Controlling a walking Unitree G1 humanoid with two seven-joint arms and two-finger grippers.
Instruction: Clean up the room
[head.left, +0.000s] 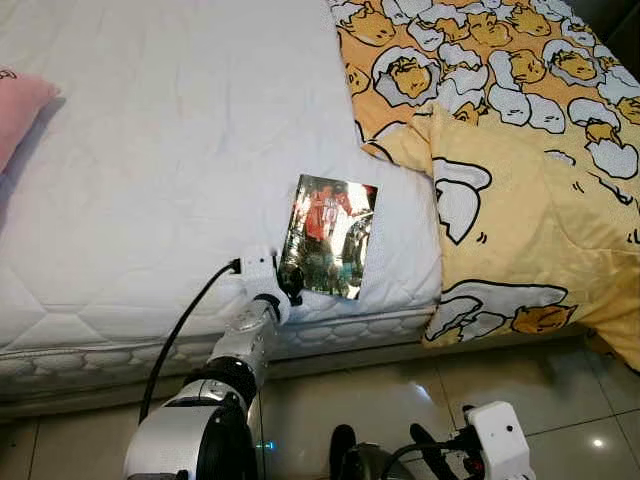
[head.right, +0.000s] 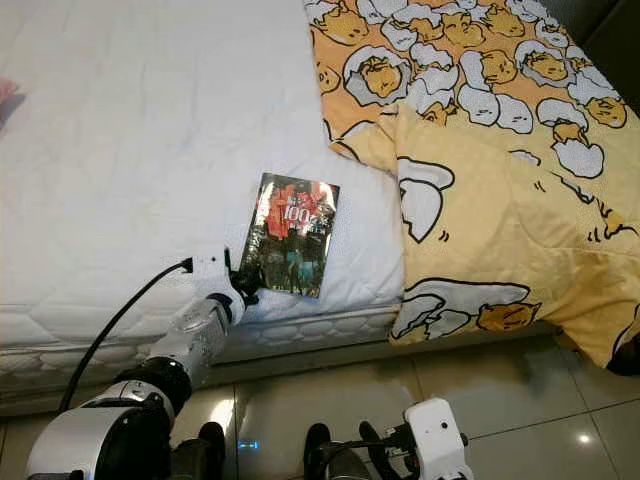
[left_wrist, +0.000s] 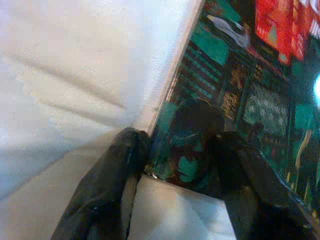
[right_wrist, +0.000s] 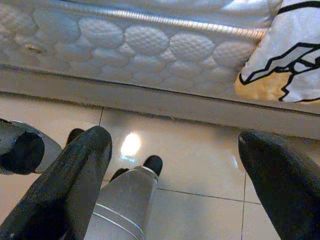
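Early stage, first item only. Left hand is at the near corner of the book, which lies flat on the white mattress close to its front edge, just beside the yellow duck-print duvet. Left wrist view: the two black fingers straddle that bottom corner of the book, one on the cover, one at the edge against the sheet, pinching it or very nearly so. Book still looks flat on the mattress, so I'd say grasp in hand, lift not yet done

Right hand hangs low over the tiled floor in front of the mattress, fingers spread wide, holding nothing, idle

Left to do, as far as I can judge:
- lift the book off the mattress and put it away; no destination visible
- duvet is bunched on the far side of the book and drapes over the mattress edge, probably wants straightening
- pink pillow sits at the mattress edge well away from the book, maybe reposition

Risk: corner pinch on a thin glossy cover, may slip or bend on lift
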